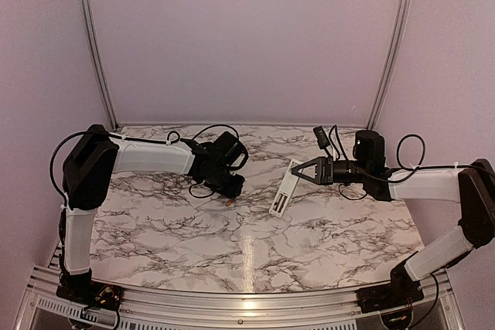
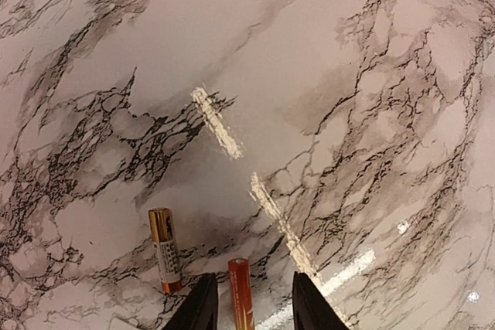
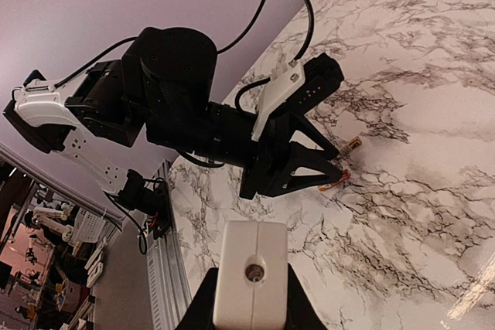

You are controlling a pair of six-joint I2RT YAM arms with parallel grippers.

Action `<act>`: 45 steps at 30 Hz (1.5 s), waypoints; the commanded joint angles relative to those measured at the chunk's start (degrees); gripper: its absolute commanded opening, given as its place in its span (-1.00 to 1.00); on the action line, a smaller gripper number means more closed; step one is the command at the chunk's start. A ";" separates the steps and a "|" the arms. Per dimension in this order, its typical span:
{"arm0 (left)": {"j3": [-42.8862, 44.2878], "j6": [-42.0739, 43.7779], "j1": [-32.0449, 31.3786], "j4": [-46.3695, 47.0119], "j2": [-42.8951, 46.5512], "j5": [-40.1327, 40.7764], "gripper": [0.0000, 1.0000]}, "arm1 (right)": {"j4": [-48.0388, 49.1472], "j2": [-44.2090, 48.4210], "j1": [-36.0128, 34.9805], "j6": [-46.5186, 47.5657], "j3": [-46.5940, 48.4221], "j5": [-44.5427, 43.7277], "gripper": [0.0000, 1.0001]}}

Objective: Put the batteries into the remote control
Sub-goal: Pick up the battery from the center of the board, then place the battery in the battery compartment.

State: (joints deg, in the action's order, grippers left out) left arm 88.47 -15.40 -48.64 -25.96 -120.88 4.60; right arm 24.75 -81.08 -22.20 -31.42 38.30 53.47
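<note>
Two orange-copper batteries lie on the marble table. One battery (image 2: 165, 249) rests just left of my left gripper's fingers. The other battery (image 2: 240, 293) lies between the fingers of my left gripper (image 2: 253, 277), close to the left finger with a clear gap to the right one; the gripper is open and low over the table (image 1: 230, 185). My right gripper (image 1: 298, 169) is shut on one end of the white remote control (image 1: 283, 191), which slants down toward the table. The remote's end face (image 3: 250, 256) fills the space between the right fingers.
The left arm's black wrist and cable (image 3: 178, 90) loom in the right wrist view, a short way beyond the remote. The table's metal front rail (image 1: 247, 303) runs along the near edge, and lilac walls close the back and sides.
</note>
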 commanded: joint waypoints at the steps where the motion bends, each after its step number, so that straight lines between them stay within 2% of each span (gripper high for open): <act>1: 2.14 0.68 0.02 -3.27 -2.25 1.23 -0.32 | -0.03 0.89 0.69 0.59 -0.20 0.41 -1.00; 14: 2.74 0.38 -0.14 -5.53 -4.76 0.21 -0.58 | 0.25 -1.13 0.75 -0.21 0.67 0.62 -1.00; 19: 2.77 0.56 -0.53 -6.35 -5.03 0.10 -0.75 | 0.06 -1.93 0.74 -0.81 0.87 0.52 -1.00; 23: 0.81 -0.49 -0.78 -4.88 -2.33 -1.74 -0.99 | -1.51 -2.95 0.33 -2.10 1.79 -0.15 -1.00; 26: -3.47 -1.60 -0.71 -1.32 2.02 -2.19 -1.00 | -2.86 -3.53 -0.95 -3.22 2.03 -1.88 -1.00; 31: -15.02 -3.15 -0.76 10.15 11.14 -2.93 -1.00 | -3.68 -5.16 -4.35 -5.52 2.88 -3.94 -1.00; 35: -27.99 -5.22 -2.09 25.55 20.00 -4.29 -1.00 | -2.54 -6.99 -6.22 -9.02 2.82 -5.53 -1.00; 38: -37.08 -5.22 -5.82 37.75 26.76 -2.14 -1.00 | -0.49 -8.19 -7.73 -11.58 2.90 -6.08 -1.00; 45: -47.72 -4.72 -12.19 55.53 31.76 0.33 -1.00 | 1.59 -10.73 -10.92 -16.00 3.37 -8.40 -1.00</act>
State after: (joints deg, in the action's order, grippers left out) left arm 44.82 -20.01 -59.42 13.82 -90.98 3.36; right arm 23.62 -90.35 -31.38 -43.59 39.44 47.22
